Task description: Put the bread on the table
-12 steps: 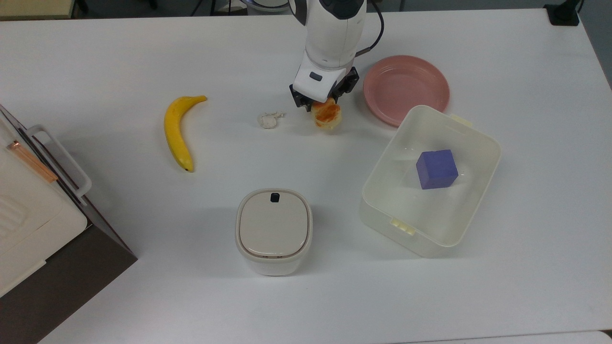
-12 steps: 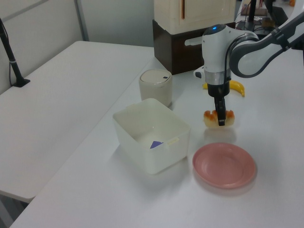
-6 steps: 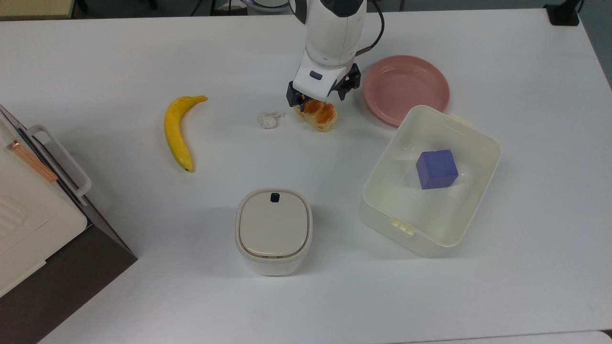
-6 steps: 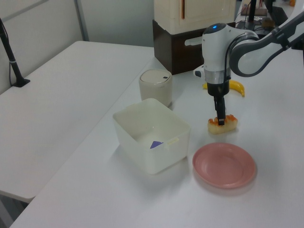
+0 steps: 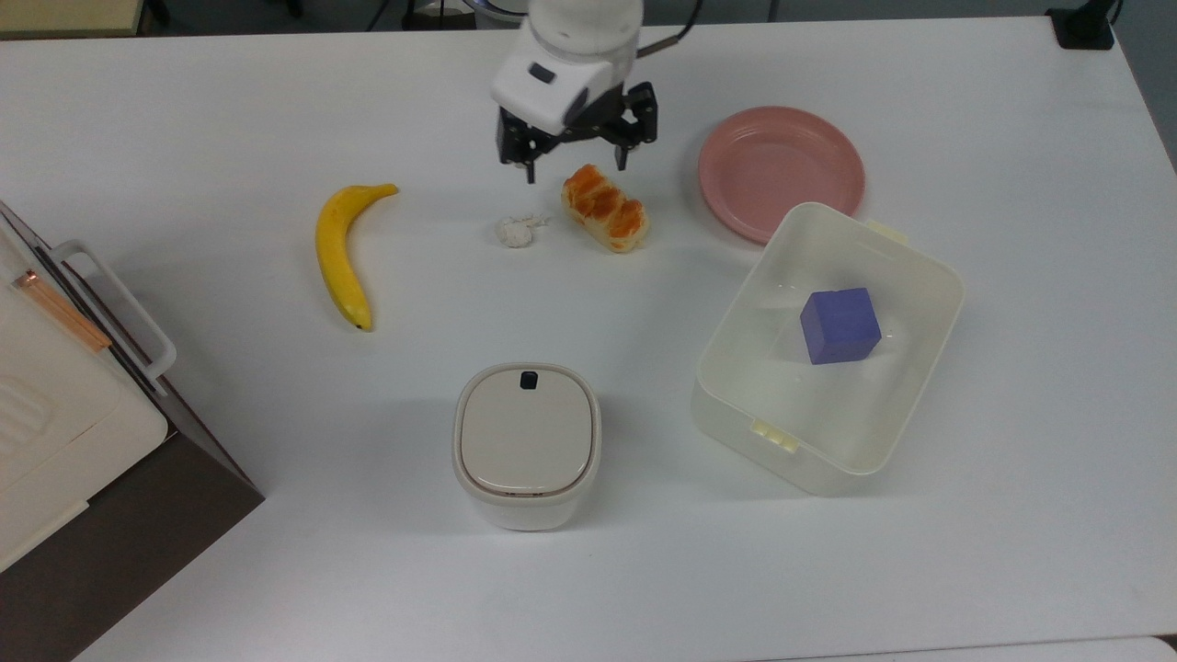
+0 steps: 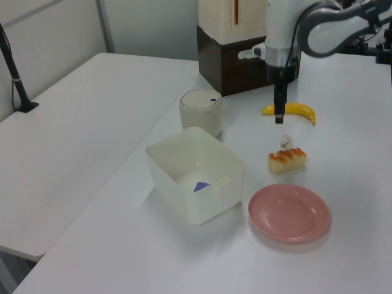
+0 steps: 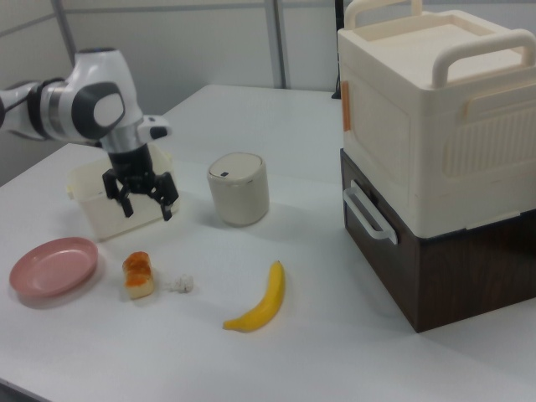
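**Bread lies on the counter, end effector open above it**

The end effector (image 5: 575,154) hangs in the air with its 2 black fingers spread wide apart and nothing between them. In the top view it sits just beyond the bread (image 5: 606,220), toward the counter's far edge, clear of it. The bread rests flat on the white counter (image 5: 230,110), glazed side up. A tiny white lump (image 5: 516,230) lies just beside the bread. A pink plate (image 5: 780,172) sits near the bread on the other side. A yellow banana (image 5: 343,251) lies well apart. Toward the near edge stand a lidded cream canister (image 5: 526,445) and an open white tub (image 5: 828,349) with 1 purple cube (image 5: 839,325) inside.
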{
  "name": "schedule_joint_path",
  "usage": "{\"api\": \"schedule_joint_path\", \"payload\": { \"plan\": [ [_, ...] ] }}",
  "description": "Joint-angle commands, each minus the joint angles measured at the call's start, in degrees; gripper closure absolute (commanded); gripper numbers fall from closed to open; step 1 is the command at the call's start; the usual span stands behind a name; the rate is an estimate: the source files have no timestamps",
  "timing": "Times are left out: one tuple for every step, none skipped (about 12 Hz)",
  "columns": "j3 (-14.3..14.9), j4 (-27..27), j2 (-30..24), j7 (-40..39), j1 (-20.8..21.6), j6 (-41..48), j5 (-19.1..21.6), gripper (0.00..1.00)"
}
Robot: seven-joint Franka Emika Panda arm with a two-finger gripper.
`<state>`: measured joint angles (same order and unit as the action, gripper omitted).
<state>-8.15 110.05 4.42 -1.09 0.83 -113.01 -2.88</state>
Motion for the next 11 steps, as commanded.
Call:
{"api": "schedule_joint_path", "payload": {
  "plan": [
    [3.2,-8.0,0.1,5.5,0.6,8.0,-0.4,0.00],
    [4.2,-8.5,-0.2,5.6,0.5,8.5,-0.4,0.00],
    [5.3,-9.9,-0.2,5.7,0.5,8.6,-0.3,0.00],
    [7.2,-11.7,0.0,6.8,0.6,8.6,-0.2,0.00],
    [8.4,-12.9,0.0,7.8,0.5,8.6,-0.7,0.00],
    [10.0,-14.2,0.0,7.3,0.5,8.4,-0.4,0.00],
    [10.5,-15.0,0.1,8.0,0.7,8.6,-0.1,0.00],
    [10.6,-15.1,-0.2,8.0,0.6,8.7,0.2,0.00],
    [10.6,-15.2,-0.4,8.1,0.7,8.7,0.7,0.00],
    [10.6,-16.2,-0.4,8.1,0.7,9.9,1.4,0.00],
    [10.6,-17.0,-0.1,8.1,0.7,10.8,2.0,0.00]
  ]
}}
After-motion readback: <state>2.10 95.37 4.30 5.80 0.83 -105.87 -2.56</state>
